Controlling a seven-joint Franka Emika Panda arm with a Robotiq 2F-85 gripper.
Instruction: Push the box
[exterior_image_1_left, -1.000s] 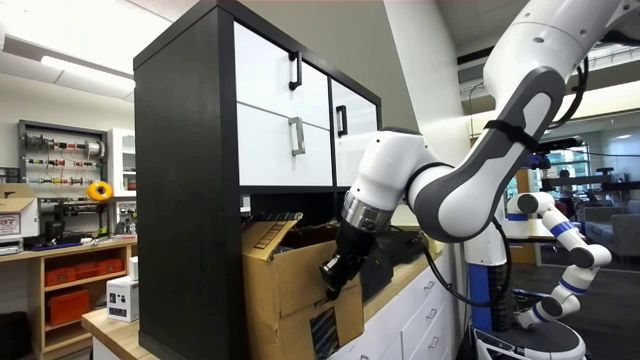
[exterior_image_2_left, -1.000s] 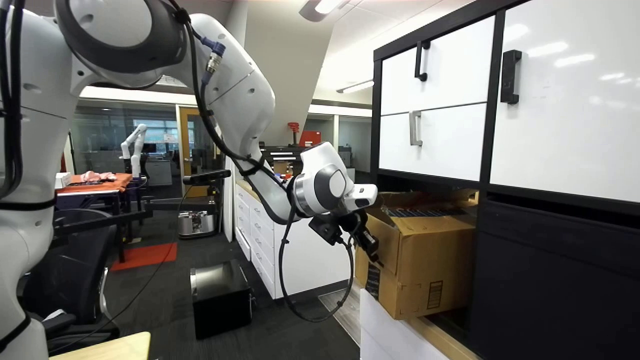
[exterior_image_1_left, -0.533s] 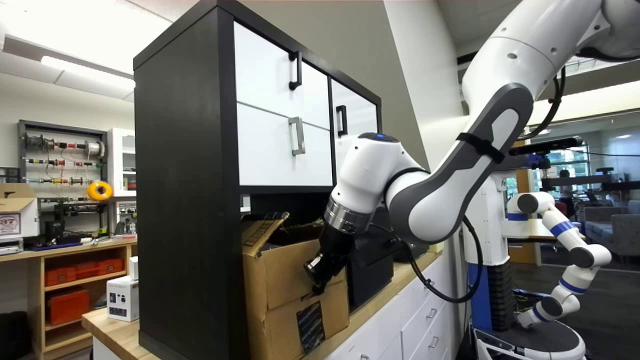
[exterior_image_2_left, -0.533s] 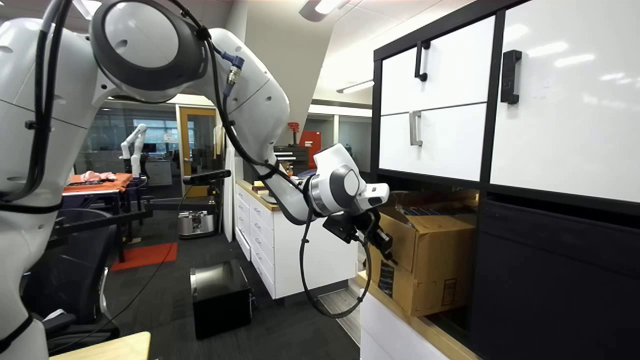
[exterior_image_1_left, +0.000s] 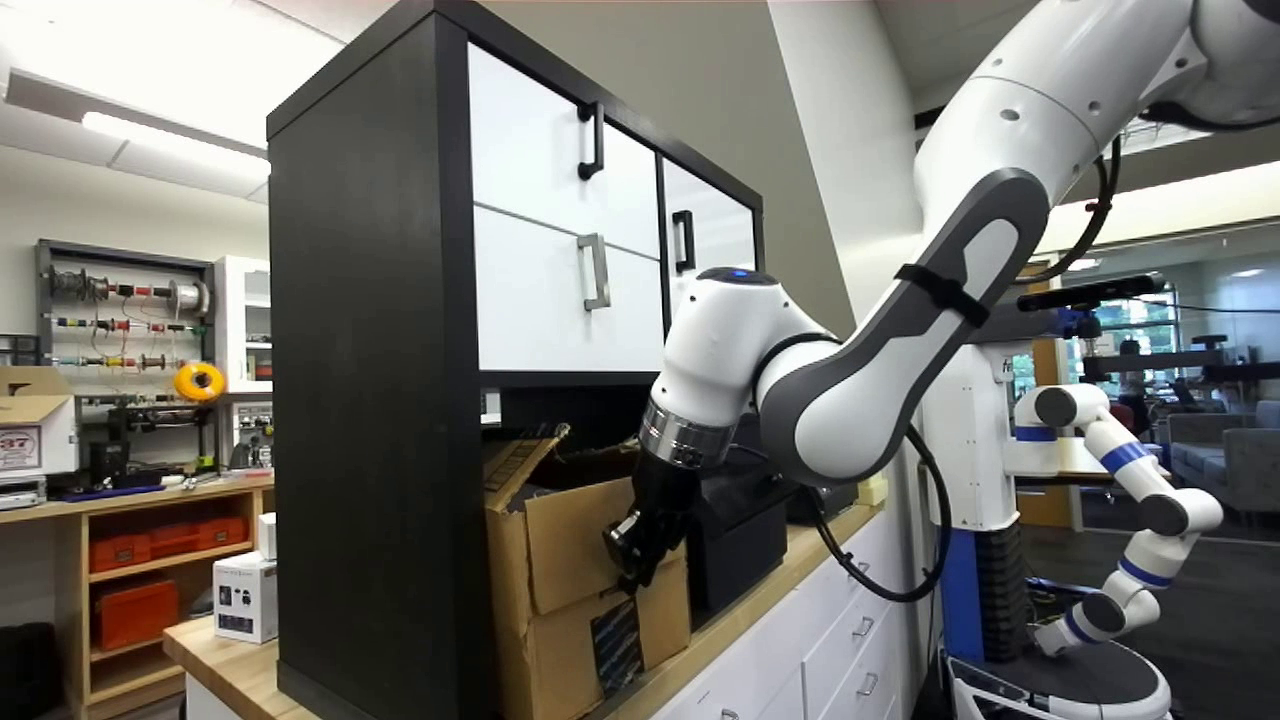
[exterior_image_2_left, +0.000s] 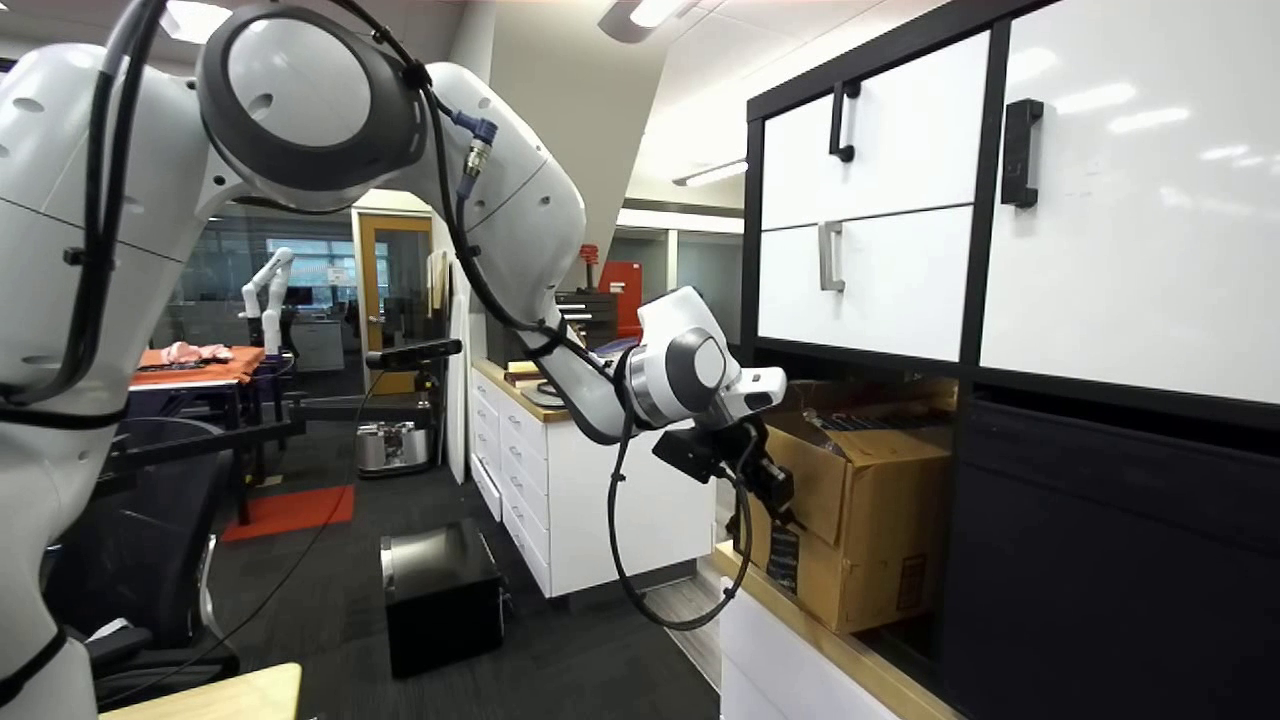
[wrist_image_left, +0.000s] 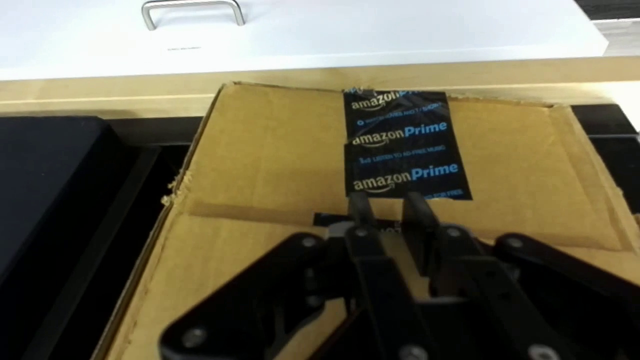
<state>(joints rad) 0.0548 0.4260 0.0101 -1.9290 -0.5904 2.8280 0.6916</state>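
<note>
Pointing tape (wrist_image_left: 402, 150) outward, the box (wrist_image_left: 280, 155) (long axis unclear) faces an empty, ajar gripper (wrist_image_left: 388, 207).

The box (wrist_image_left: 280, 155) blocks the way before the end effector (wrist_image_left: 389, 209), leaving a narrow gap beside the dark bin (wrist_image_left: 42, 175).

The large tan cardboard box (exterior_image_1_left: 565, 605) stands upright and open-topped at the lower middle of the frame in an exterior view, its flap (exterior_image_1_left: 515, 468) slanting up, with black Amazon Prime tape (wrist_image_left: 405, 150) on the creased face (wrist_image_left: 280, 155) spanning the wrist view's centre.
</note>
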